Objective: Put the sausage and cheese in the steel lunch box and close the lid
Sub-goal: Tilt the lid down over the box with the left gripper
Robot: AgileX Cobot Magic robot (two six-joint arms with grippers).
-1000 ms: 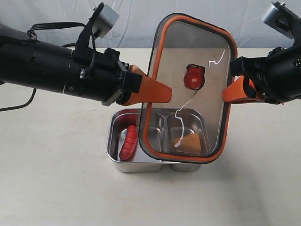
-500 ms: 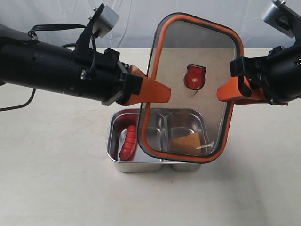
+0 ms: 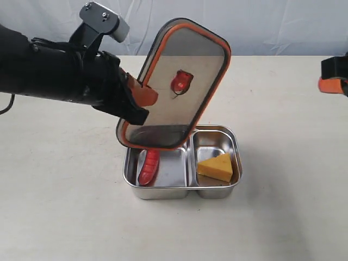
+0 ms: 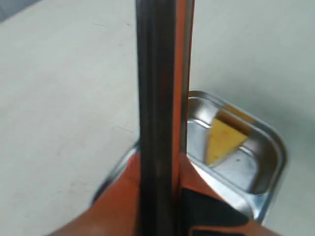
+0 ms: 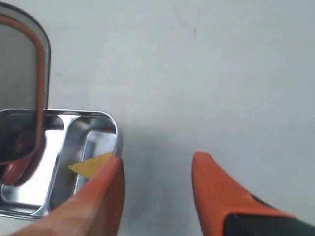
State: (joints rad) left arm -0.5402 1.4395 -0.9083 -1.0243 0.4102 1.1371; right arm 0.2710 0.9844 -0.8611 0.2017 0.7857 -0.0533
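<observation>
Bright, even light; soft shadow beside the steel lunch box (image 3: 163, 193); lid (image 4: 156, 98) blurred close up.

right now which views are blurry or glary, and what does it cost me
Exterior view: sharp and evenly lit, only a soft shadow by the steel lunch box. Left wrist view: the lid, edge-on and very close, is a blurred band across the middle; the cheese behind stays recognisable. Right wrist view: the open right pincer is soft-focused, and the box walls mirror brightly.

surface: pale table (image 3: 65, 217) | on it — steel lunch box (image 3: 163, 192)
</observation>
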